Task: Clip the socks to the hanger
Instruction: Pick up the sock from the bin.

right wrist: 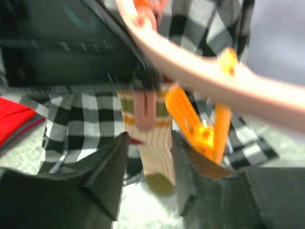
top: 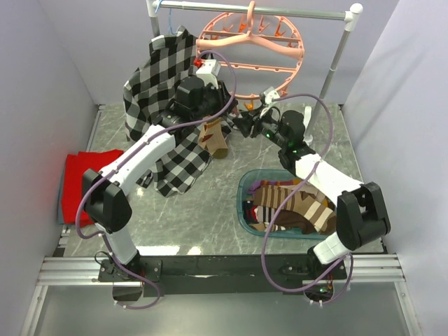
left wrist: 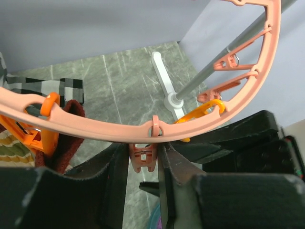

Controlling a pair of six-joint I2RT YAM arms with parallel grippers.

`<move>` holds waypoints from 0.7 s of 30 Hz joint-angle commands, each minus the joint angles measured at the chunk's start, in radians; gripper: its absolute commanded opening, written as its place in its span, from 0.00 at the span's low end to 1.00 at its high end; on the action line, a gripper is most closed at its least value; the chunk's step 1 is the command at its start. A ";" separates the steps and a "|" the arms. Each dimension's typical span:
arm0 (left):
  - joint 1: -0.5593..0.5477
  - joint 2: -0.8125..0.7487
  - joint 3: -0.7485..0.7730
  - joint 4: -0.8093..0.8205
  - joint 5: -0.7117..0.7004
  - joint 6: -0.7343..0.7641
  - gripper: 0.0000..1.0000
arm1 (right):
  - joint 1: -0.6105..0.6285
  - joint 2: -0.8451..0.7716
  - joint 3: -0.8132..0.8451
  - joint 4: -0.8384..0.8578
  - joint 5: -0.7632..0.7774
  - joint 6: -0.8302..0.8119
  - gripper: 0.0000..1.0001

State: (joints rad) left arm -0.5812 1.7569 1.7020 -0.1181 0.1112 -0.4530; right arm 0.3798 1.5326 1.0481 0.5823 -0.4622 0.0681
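The salmon-pink hanger (top: 252, 42) hangs from the rail at the back. In the left wrist view its ring (left wrist: 95, 125) crosses above my left gripper (left wrist: 143, 162), whose jaws press both sides of a small pink clip (left wrist: 144, 156) dangling from the ring. A striped sock (top: 215, 140) hangs below the ring. In the right wrist view this sock (right wrist: 152, 138) dangles behind an empty pink clip (right wrist: 144, 109), beyond the spread fingers of my right gripper (right wrist: 148, 157), with a gap on the left side. More socks (top: 290, 206) lie in the basket.
A teal basket (top: 243, 189) sits on the table at the right front. The black-and-white plaid shirt (top: 157, 91) hangs at the left of the rail (top: 280, 12). A red cloth (top: 77, 185) lies at the left edge. Orange clips (right wrist: 190, 121) hang beside the sock.
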 commanded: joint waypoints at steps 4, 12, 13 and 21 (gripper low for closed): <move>0.000 -0.048 0.025 0.018 -0.068 0.016 0.20 | 0.011 -0.179 -0.086 -0.151 0.128 0.033 0.58; -0.003 -0.056 0.031 -0.002 -0.096 0.011 0.18 | 0.083 -0.371 -0.167 -0.534 0.282 0.053 0.59; -0.005 -0.057 0.030 -0.006 -0.102 0.010 0.18 | 0.088 -0.393 -0.187 -0.602 0.290 0.058 0.60; -0.014 -0.056 0.054 -0.081 -0.108 0.011 0.16 | 0.090 -0.574 -0.319 -0.935 0.313 0.029 0.58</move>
State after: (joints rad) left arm -0.5880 1.7477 1.7058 -0.1608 0.0265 -0.4492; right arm 0.4652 0.9981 0.7349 -0.1333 -0.1688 0.1223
